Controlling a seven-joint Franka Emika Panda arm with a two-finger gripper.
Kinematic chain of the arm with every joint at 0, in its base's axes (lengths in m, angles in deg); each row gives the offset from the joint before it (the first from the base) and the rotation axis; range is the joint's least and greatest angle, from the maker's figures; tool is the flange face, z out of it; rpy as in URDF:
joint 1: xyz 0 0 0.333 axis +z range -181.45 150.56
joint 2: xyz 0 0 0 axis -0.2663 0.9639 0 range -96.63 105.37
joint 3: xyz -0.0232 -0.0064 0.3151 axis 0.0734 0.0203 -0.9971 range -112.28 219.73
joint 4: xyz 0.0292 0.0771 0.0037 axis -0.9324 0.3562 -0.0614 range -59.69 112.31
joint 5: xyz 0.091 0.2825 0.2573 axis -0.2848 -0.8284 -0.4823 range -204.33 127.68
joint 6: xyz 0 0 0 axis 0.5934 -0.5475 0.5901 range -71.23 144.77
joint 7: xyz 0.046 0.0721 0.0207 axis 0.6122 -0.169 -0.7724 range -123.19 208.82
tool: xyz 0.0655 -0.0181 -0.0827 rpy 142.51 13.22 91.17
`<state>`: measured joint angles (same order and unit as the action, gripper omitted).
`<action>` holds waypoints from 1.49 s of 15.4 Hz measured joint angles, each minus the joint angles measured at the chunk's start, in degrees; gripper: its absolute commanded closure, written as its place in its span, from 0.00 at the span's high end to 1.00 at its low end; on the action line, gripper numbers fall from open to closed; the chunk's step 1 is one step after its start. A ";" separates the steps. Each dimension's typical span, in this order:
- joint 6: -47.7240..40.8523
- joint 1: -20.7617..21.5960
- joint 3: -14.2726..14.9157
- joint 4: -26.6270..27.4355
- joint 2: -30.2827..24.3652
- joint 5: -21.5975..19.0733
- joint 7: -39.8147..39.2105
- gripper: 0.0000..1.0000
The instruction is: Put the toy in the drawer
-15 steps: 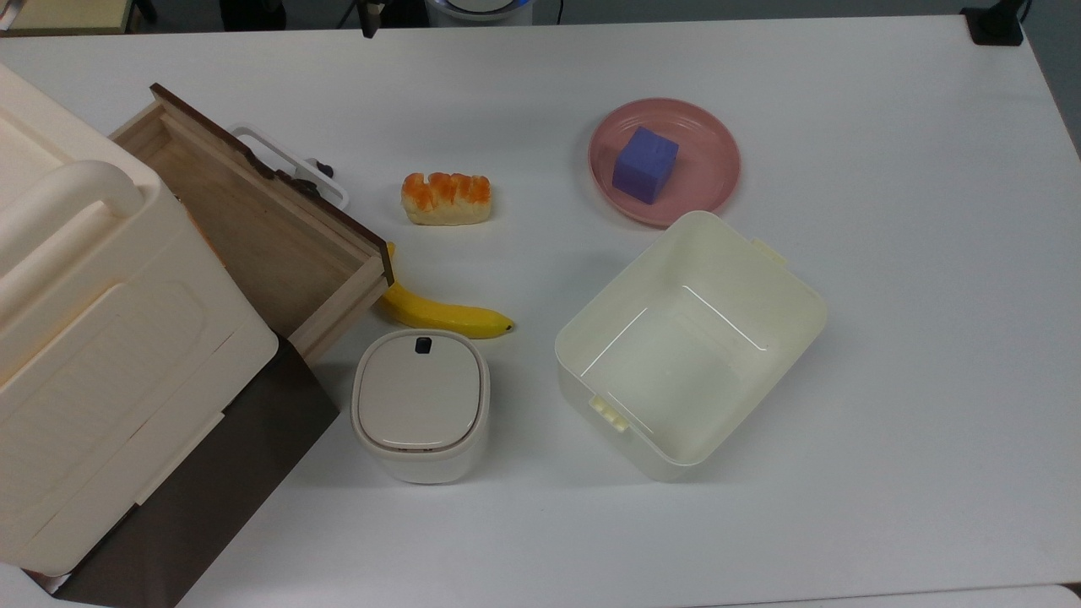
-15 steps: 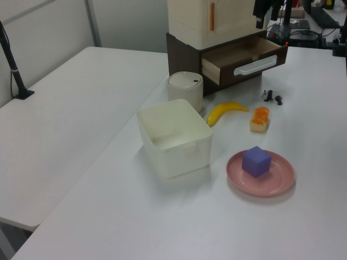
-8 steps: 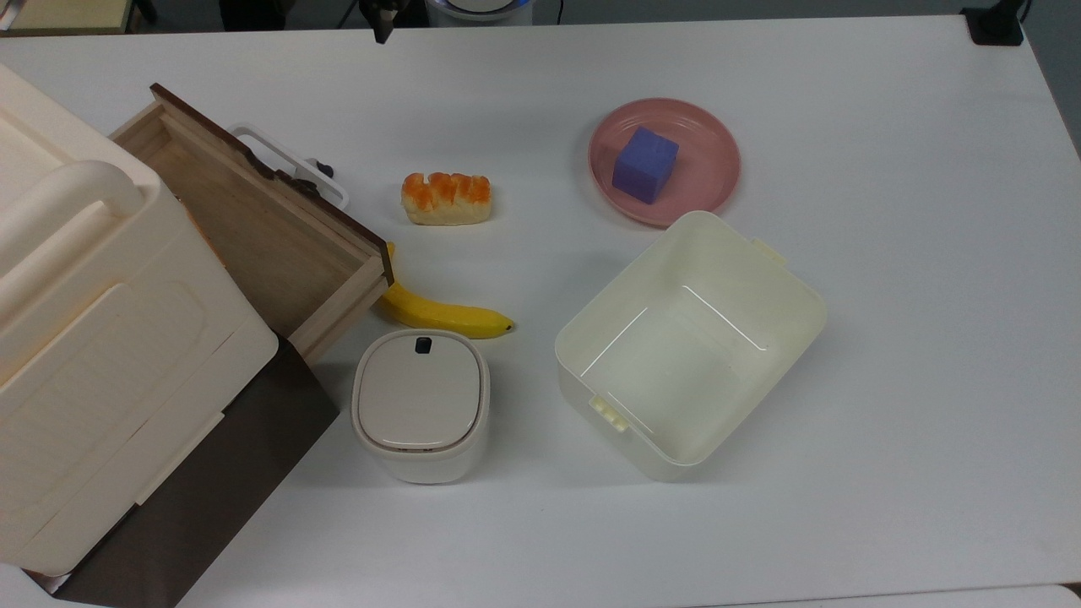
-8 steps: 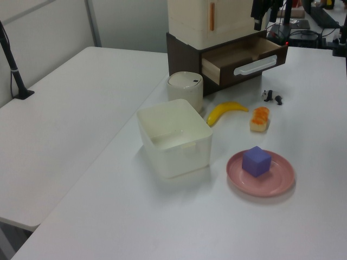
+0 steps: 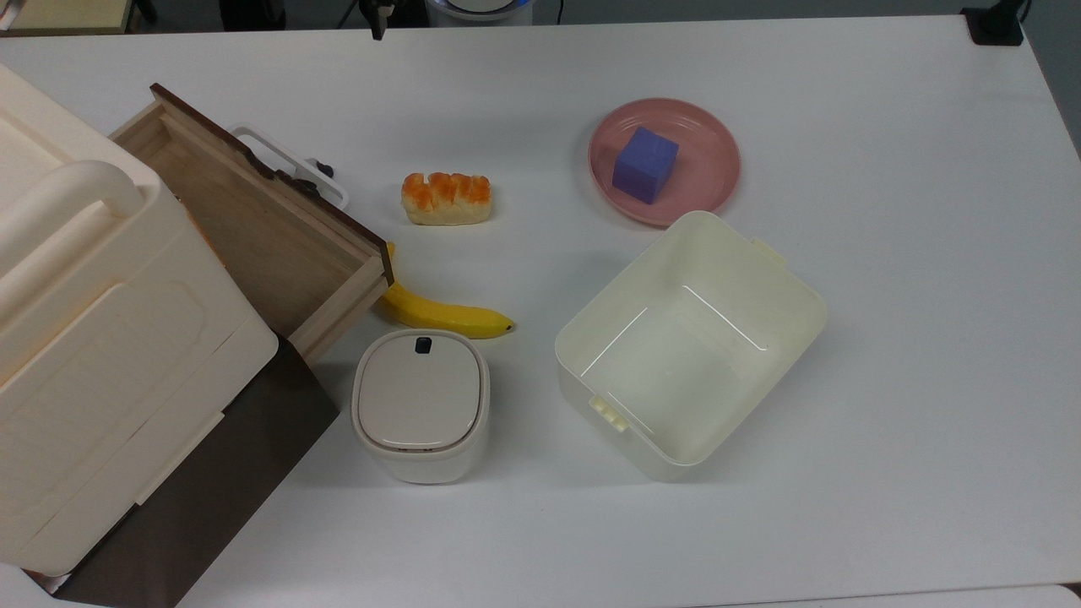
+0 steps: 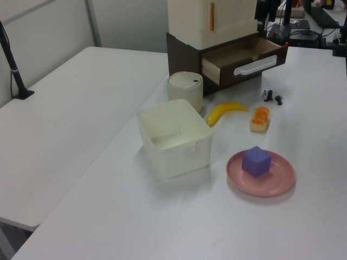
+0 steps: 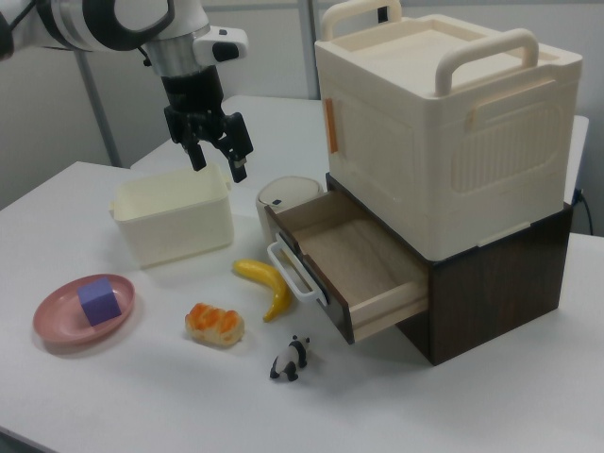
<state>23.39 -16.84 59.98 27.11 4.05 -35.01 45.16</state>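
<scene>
Arm: Franka arm (image 7: 113, 21) enters from the right view's upper left, white links bent over, wrist pointing straight down.
Gripper (image 7: 216, 162): hangs high in the air, well above the worktop (image 5: 887, 338), seen in front of the cream bin (image 7: 173, 219) in the right view.
Jaws: spread apart, fingers pointing down, nothing between them.
Toy (image 7: 291, 358): small black-and-white panda figurine, standing on the worktop just outside the drawer's front panel, near the white handle (image 7: 288, 274); in the left view (image 6: 267, 96) it stands in front of the drawer front's right end.
Drawer (image 7: 354, 260): pulled open, light-wood interior, dark front panel; nothing visible inside in the top view (image 5: 253, 236).
Cabinet (image 7: 495, 283): dark brown body carrying the drawer, with a large cream handled box (image 7: 444, 123) stacked on top.
Banana (image 5: 443, 314): lies on the worktop, one end tucked under the drawer's corner in the top view.
Bread toy (image 5: 446, 198): orange-topped, on the worktop between drawer and plate.
Plate (image 5: 709, 181): pink, holds a purple cube (image 5: 644, 165).
Lidded container (image 5: 420, 404): rounded, cream, closed, next to the banana.
</scene>
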 measured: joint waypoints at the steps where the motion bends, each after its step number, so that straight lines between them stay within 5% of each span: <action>1: 0.00 0.00 0.00 0.01 0.00 0.00 -0.51 1.00; 16: -2.42 0.00 -0.10 3.02 -0.02 0.35 -1.26 1.00; 23: 0.69 0.00 -2.04 11.83 0.06 7.53 -0.84 1.00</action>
<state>24.08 -16.83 57.94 38.94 4.12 -27.48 44.32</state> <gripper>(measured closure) 0.000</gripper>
